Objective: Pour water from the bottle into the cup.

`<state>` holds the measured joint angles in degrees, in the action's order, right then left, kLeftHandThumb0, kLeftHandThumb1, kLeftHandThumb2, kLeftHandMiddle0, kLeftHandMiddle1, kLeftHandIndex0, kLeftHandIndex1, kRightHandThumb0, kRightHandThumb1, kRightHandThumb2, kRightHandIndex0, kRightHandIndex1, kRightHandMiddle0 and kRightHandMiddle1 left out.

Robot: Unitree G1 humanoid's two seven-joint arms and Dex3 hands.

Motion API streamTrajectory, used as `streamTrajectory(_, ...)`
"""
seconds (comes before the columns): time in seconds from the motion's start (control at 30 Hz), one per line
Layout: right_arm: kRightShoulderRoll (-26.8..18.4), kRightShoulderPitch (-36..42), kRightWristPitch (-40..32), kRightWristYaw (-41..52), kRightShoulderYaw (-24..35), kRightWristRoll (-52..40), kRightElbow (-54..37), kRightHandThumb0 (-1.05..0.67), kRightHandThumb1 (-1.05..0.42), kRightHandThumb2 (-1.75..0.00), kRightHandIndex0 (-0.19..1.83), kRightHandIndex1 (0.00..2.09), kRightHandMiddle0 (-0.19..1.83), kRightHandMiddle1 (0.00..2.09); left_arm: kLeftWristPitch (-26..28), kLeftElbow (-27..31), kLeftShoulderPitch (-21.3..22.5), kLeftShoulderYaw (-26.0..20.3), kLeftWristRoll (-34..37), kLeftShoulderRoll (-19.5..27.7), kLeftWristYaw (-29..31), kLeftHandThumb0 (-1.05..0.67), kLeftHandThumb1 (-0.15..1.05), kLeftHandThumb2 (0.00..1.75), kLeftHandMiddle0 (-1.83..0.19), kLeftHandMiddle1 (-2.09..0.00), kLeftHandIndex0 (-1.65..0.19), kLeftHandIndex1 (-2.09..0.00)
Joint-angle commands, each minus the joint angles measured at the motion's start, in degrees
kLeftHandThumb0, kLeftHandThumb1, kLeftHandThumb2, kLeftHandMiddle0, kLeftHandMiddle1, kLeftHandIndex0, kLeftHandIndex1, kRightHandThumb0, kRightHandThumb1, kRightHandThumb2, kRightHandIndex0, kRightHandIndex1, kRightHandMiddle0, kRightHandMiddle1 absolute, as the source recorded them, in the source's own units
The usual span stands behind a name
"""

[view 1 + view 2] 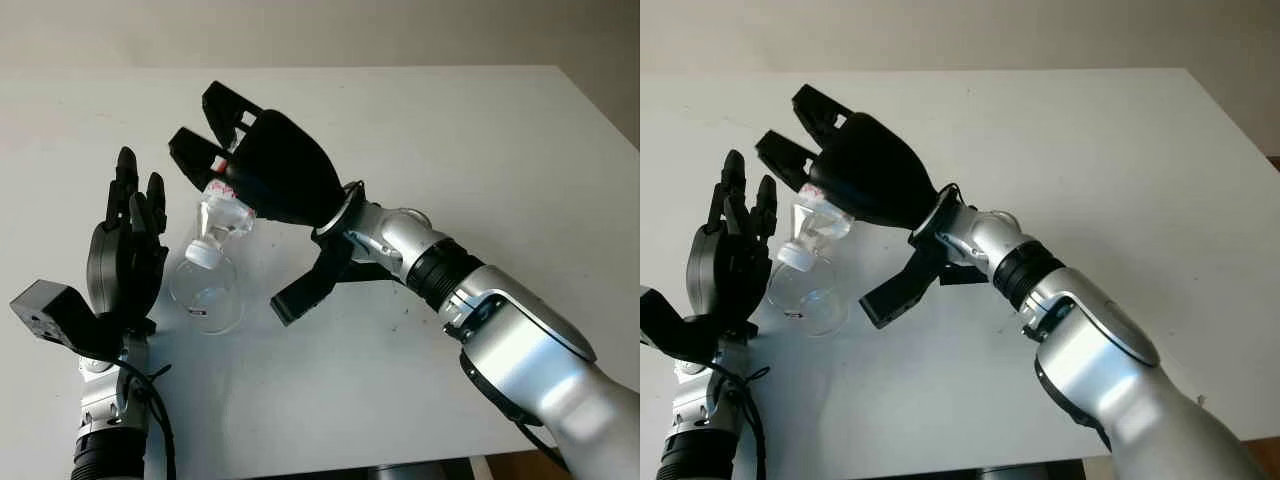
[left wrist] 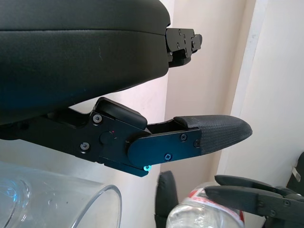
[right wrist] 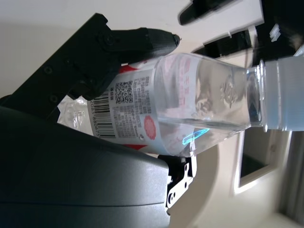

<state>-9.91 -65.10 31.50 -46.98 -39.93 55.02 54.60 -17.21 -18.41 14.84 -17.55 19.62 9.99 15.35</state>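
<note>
From the head cameras, the right hand (image 1: 262,160) clamps its fingers around the bottle (image 1: 225,210) above the white counter (image 1: 480,150), toward its left edge. The bottle's long axis slopes downward, capped neck lowest, aimed at the mouth of the clear cup (image 1: 205,290) just below. The left hand (image 1: 125,255) stands beside the cup's left side; it does not grip the glass. At the left wrist, the cup's rim (image 2: 102,192) sits beside the bottle's shoulder (image 2: 199,213). At the right wrist, fingers (image 3: 142,40) press the labelled body, with the cap (image 3: 285,97) apparently on.
</note>
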Motion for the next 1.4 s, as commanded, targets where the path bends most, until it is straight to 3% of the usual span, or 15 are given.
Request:
streamTrajectory(0.0, 0.78, 0.2, 1.76, 2.11, 3.11, -4.03, 0.3, -0.22, -0.66, -0.91, 1.46, 2.09, 1.19, 2.09, 0.01, 0.25, -0.85, -0.26, 0.37, -0.09, 0.31, -0.86, 1.05, 0.57, 0.01, 0.0, 0.07, 0.0)
streamTrajectory(0.07, 1.02, 0.83, 3.35, 6.17, 5.69, -8.58, 0.59, -0.13, -0.55, -1.24, 1.6, 2.09, 1.35, 2.09, 0.18, 0.36, -0.95, -0.26, 0.4, -0.05, 0.31, -0.87, 1.05, 0.56, 0.02, 0.0, 0.07, 0.0)
streamTrajectory(0.13, 1.79, 2.3, 4.2, 15.8, 10.5, -17.66, 0.13, -0.08, -0.51, -1.33, 1.7, 2.09, 1.46, 2.09, 0.3, 0.49, -1.0, -0.28, 0.45, 0.01, 0.35, -0.86, 1.05, 0.57, 0.02, 0.0, 0.07, 0.0)
streamTrajectory(0.17, 2.19, 3.07, 4.27, 20.76, 12.71, -22.06, -0.34, -0.07, -0.57, -1.19, 1.77, 2.09, 1.52, 2.09, 0.35, 0.55, -1.02, -0.29, 0.48, 0.03, 0.39, -0.85, 1.05, 0.57, 0.02, 0.0, 0.07, 0.0)
streamTrajectory(0.27, 2.63, 4.95, 4.2, 31.89, 18.13, -31.95, -1.53, -0.07, -0.62, -1.05, 1.81, 2.09, 1.57, 2.09, 0.56, 0.7, -1.13, -0.38, 0.46, 0.02, 0.2, -0.86, 1.05, 0.57, 0.0, 0.0, 0.06, 0.0)
streamTrajectory(0.3, 2.69, 5.65, 3.61, 35.41, 19.91, -34.98, -2.08, -0.08, -0.65, -0.98, 1.76, 2.09, 1.54, 2.09, 0.57, 0.93, -1.23, -0.35, 0.33, 0.06, 0.16, -0.85, 1.05, 0.57, 0.0, 0.0, 0.05, 0.0)
streamTrajectory(0.4, 3.55, 8.22, -1.31, 45.87, 25.73, -45.02, -4.93, -0.11, -0.92, -0.47, 1.48, 2.09, 1.33, 2.09, 0.59, 1.08, -1.47, -0.36, 0.12, 0.28, 0.32, -0.86, 1.05, 0.57, 0.0, 0.0, 0.06, 0.0)
streamTrajectory(0.47, 3.59, 9.96, -6.34, 51.12, 28.68, -49.78, -7.68, -0.15, -1.02, -0.27, 1.37, 2.09, 1.24, 2.09, 0.49, 1.04, -1.54, -0.38, 0.23, 0.3, 0.57, -0.86, 1.05, 0.57, 0.02, 0.0, 0.07, 0.0)
streamTrajectory(0.63, 3.07, 15.41, -22.75, 61.21, 35.07, -60.23, -17.42, -0.17, -1.05, -0.25, 1.33, 2.09, 1.19, 2.09, 1.13, 2.07, -2.25, -0.34, 0.26, 0.1, 0.25, -0.86, 1.05, 0.57, 0.01, 0.0, 0.07, 0.0)
streamTrajectory(0.8, 2.36, 20.1, -39.66, 64.24, 41.01, -68.11, -26.53, -0.2, -1.05, -0.23, 1.18, 2.09, 0.87, 2.09, 1.03, 1.82, -2.42, -0.34, 0.27, 0.09, 0.61, -0.86, 1.05, 0.58, 0.02, 0.0, 0.08, 0.0)
streamTrajectory(0.9, 1.73, 22.45, -47.44, 63.73, 43.18, -70.4, -31.69, -0.2, -1.05, -0.23, 1.17, 2.09, 0.8, 2.09, 1.24, 2.2, -2.65, -0.22, 0.11, 0.07, 0.57, -0.86, 1.05, 0.58, 0.02, 0.0, 0.08, 0.0)
streamTrajectory(1.0, 0.95, 24.45, -51.99, 63.21, 44.03, -70.58, -36.14, -0.22, -1.05, -0.23, 1.19, 2.09, 0.76, 2.09, 1.38, 2.48, -2.85, -0.25, 0.37, -0.01, 0.77, -0.86, 1.05, 0.57, 0.02, 0.0, 0.08, 0.0)
streamTrajectory(1.17, 0.46, 26.99, -56.92, 62.48, 45.01, -70.89, -41.93, -0.25, -1.05, -0.23, 1.07, 2.09, 0.46, 2.09, 1.03, 2.49, -2.99, -0.25, 0.22, -0.04, 0.97, -0.86, 1.05, 0.57, 0.01, 0.0, 0.07, 0.0)
streamTrajectory(1.37, 0.0, 29.98, -61.71, 63.48, 45.82, -72.79, -48.02, -0.26, -1.05, -0.22, 1.09, 2.09, 0.18, 2.09, 1.14, 3.27, -3.54, -0.09, 0.1, -0.11, 0.94, -0.87, 1.05, 0.57, 0.01, 0.0, 0.08, 0.0)
